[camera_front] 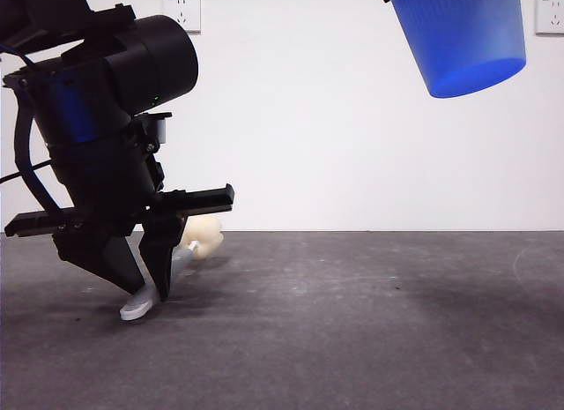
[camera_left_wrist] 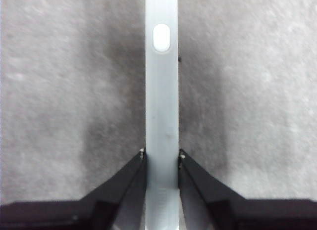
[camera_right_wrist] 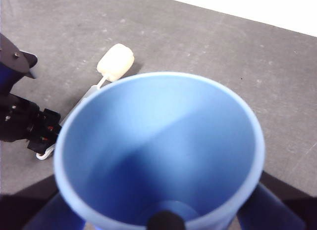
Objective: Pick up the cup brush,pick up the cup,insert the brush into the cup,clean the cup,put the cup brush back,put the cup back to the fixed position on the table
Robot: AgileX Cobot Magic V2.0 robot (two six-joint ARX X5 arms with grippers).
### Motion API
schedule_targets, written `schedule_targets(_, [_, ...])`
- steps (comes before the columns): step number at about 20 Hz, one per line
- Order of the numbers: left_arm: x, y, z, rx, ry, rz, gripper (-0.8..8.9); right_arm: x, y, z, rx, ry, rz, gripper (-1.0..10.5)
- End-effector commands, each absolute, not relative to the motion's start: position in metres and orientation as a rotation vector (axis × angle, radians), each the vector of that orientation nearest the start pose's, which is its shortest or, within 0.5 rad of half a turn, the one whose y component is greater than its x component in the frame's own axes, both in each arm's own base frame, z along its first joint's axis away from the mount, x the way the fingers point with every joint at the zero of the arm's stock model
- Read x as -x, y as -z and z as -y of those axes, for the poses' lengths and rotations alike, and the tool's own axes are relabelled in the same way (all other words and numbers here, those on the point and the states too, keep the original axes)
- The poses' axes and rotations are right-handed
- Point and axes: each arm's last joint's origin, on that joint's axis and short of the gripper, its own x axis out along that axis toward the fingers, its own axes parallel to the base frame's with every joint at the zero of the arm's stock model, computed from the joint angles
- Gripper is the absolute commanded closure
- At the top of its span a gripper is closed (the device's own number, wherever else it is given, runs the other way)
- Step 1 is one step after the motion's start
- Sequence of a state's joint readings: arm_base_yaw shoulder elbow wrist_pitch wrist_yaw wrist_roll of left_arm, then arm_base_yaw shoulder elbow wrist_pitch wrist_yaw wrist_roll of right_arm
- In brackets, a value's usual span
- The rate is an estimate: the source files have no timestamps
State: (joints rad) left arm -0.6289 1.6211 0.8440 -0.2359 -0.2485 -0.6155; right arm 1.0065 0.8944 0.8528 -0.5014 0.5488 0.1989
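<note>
The cup brush (camera_front: pixel 204 236) lies low at the table (camera_front: pixel 352 322), cream sponge head away from the camera, white looped tip toward it. My left gripper (camera_front: pixel 145 282) stands over it, shut on its grey handle (camera_left_wrist: pixel 161 91); both jaws press the handle's sides (camera_left_wrist: pixel 161 158). The right gripper (camera_right_wrist: pixel 161 217) is shut on the light blue cup (camera_right_wrist: pixel 158 146) and holds it high in the air, tilted, at the front view's top right (camera_front: pixel 463 40). The cup's mouth faces the wrist camera. The right wrist view also shows the sponge head (camera_right_wrist: pixel 116 62) and the left arm (camera_right_wrist: pixel 20 121).
A white wall stands behind the table, with sockets at upper left (camera_front: pixel 181 11) and upper right (camera_front: pixel 551 13). The dark grey table runs bare to the right of the left arm.
</note>
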Motion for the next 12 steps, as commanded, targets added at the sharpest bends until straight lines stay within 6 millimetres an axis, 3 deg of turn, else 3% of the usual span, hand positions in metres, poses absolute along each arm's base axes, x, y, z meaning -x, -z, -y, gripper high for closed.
schedule_targets(1, [-0.2475,-0.1535,0.1700,0.131,0.043,-0.978,8.14,-0.1093,-0.3135,-0.1451,0.167,-0.406,-0.423,9.6])
schedule_targets(3, [-0.2469,-0.1532,0.1709,0.101,0.095,-0.996,8.04,-0.1092,-0.3136,-0.1456,0.162,-0.420,-0.426,9.6])
schedule_targets(6, [-0.2446,-0.1517,0.1701,0.078,0.108,-1.027,6.29,-0.1093,-0.3145,-0.1464,0.142,-0.430,-0.423,9.6])
schedule_targets(12, [-0.2419,-0.1501,0.1688,0.069,0.116,-1.068,5.53,-0.1088,-0.3143,-0.1470,0.132,-0.453,-0.432,9.6])
